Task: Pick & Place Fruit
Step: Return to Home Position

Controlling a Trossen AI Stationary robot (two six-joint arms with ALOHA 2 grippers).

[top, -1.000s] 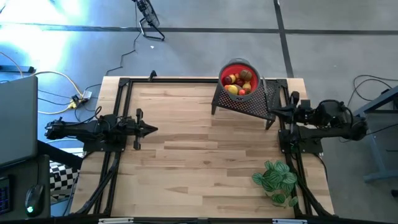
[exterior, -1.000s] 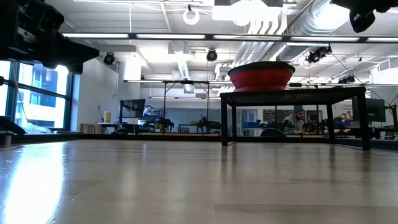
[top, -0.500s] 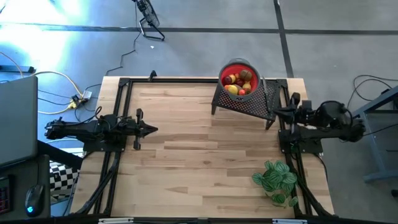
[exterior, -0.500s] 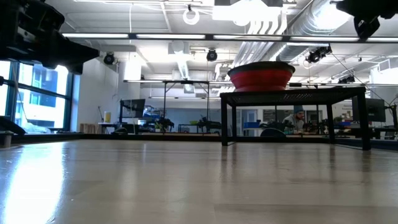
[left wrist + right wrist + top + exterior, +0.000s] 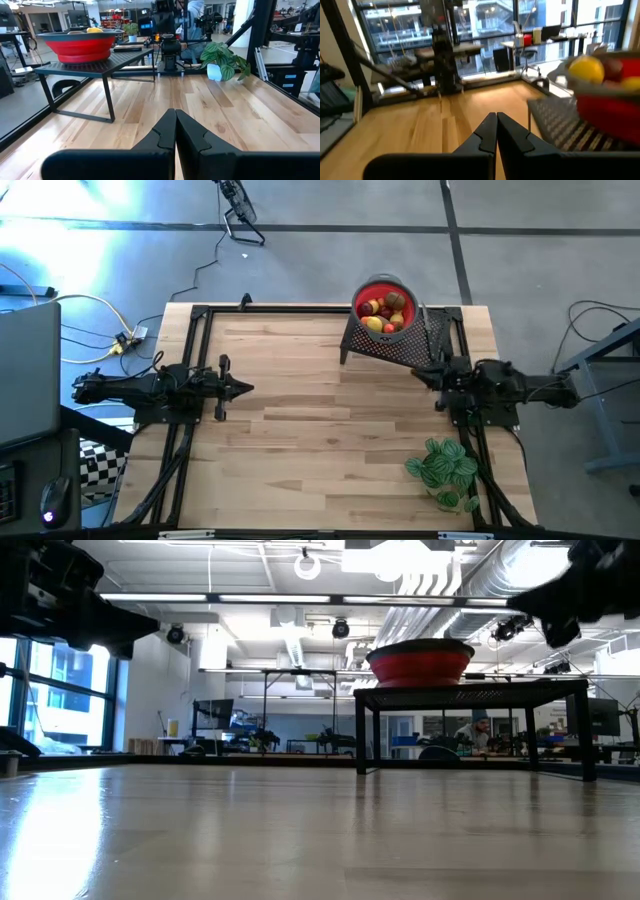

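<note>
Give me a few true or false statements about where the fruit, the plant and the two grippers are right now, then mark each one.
1. The fruit lies in the red bowl on the black shelf. True.
2. The right gripper holds a lemon. False: it is shut on nothing, beside the shelf.
3. The green plant stands on the shelf. False: it stands on the table, at the near corner on the right arm's side.
4. The left gripper is shut, over the table's left side. True.
</note>
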